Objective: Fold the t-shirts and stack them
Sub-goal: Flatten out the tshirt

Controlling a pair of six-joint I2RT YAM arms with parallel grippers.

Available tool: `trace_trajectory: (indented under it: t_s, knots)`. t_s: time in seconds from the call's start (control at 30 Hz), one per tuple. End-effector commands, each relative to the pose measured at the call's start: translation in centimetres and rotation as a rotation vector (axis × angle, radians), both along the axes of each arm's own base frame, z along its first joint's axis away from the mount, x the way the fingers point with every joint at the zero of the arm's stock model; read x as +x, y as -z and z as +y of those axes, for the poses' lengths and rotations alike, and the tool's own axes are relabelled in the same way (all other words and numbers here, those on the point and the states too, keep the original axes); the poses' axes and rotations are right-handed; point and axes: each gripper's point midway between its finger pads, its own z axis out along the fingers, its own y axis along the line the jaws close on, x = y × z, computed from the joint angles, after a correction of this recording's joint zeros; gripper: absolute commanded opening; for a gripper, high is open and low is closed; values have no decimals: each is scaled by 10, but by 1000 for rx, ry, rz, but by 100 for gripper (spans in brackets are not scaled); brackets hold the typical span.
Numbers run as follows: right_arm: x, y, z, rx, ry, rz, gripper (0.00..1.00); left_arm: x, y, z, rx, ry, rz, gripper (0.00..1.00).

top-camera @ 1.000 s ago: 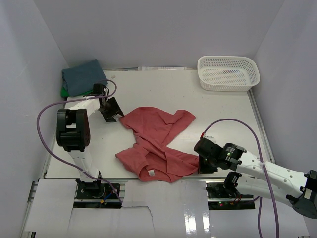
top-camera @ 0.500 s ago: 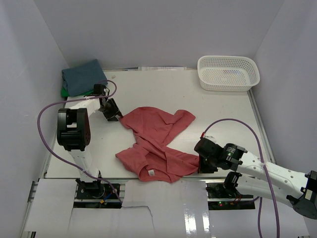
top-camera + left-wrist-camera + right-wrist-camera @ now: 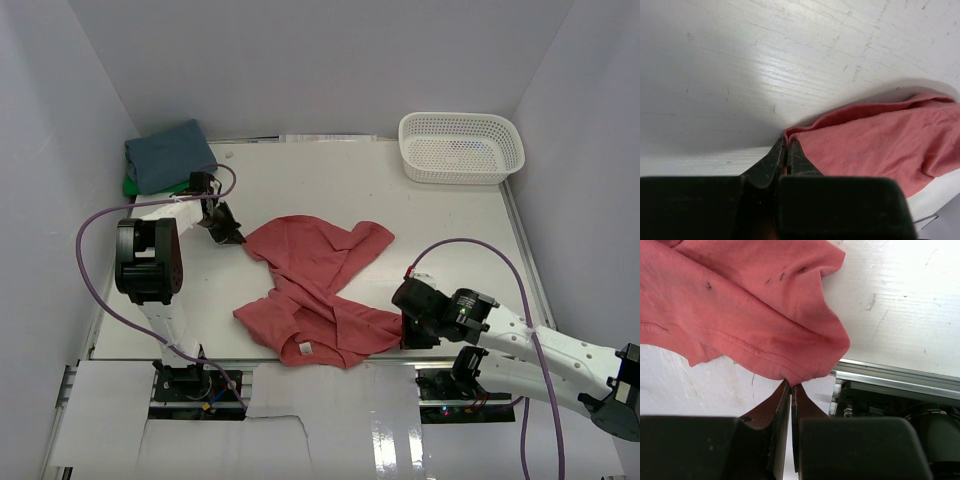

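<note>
A coral-red t-shirt [image 3: 318, 285] lies crumpled in the middle of the table, its white neck label near the front edge. My left gripper [image 3: 232, 236] is shut on the shirt's far-left corner [image 3: 790, 136], a sliver of red cloth showing between its fingers. My right gripper [image 3: 405, 328] is shut on the hem at the shirt's near-right corner [image 3: 795, 376]. A folded slate-blue t-shirt [image 3: 168, 154] lies on a green t-shirt [image 3: 130, 185] at the far left.
A white mesh basket [image 3: 461, 147] stands at the back right. White walls close in the table on three sides. A metal rail [image 3: 895, 380] and the arm bases run along the near edge.
My left gripper has closed from open onto the shirt's far-left corner. The right gripper and the shirt have stayed where they were.
</note>
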Motion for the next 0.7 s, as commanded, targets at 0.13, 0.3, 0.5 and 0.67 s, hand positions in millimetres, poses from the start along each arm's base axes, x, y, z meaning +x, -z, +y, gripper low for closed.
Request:
trace_trajectory:
  t_s: [0.13,0.3,0.5,0.67]
  knots:
    - [36,-54,6,28,-6,-121,8,15,-54,7,22,-15,-113,0]
    - [77,-102,12,52,-61,-230,8,33,-117,4,9,-6,-215,0]
    - [123,-151,23,5,-88,-376,8,47,-187,18,-6,-26,-317,0]
    - [160,-204,26,-35,-84,-542,8,44,-220,30,-4,-46,-368,0]
